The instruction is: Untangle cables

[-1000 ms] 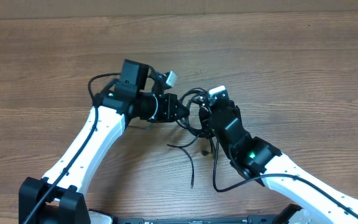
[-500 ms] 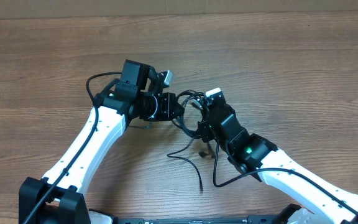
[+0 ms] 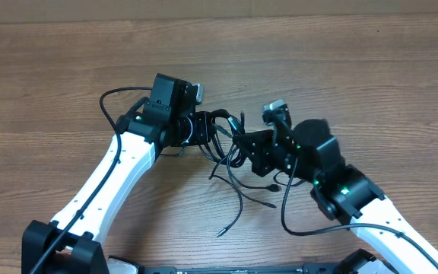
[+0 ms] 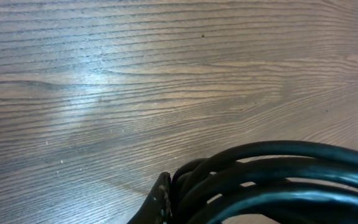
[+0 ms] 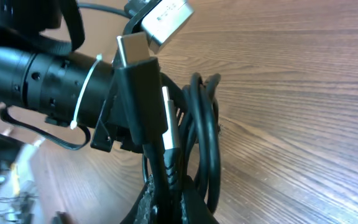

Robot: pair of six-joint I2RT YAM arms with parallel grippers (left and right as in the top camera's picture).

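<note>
In the overhead view, the fingertips of the left gripper (image 3: 207,129) and the right gripper (image 3: 243,144) were buried in the cables (image 3: 230,164) at the middle of the frame. Which cord each one touched could not be told. In the left wrist view, the bundle was cut by the lower and right edges, and only one dark finger (image 4: 160,196) tip showed at the bottom. In the right wrist view, the lower left corner was blurred, and the cords left through the bottom edge.
</note>
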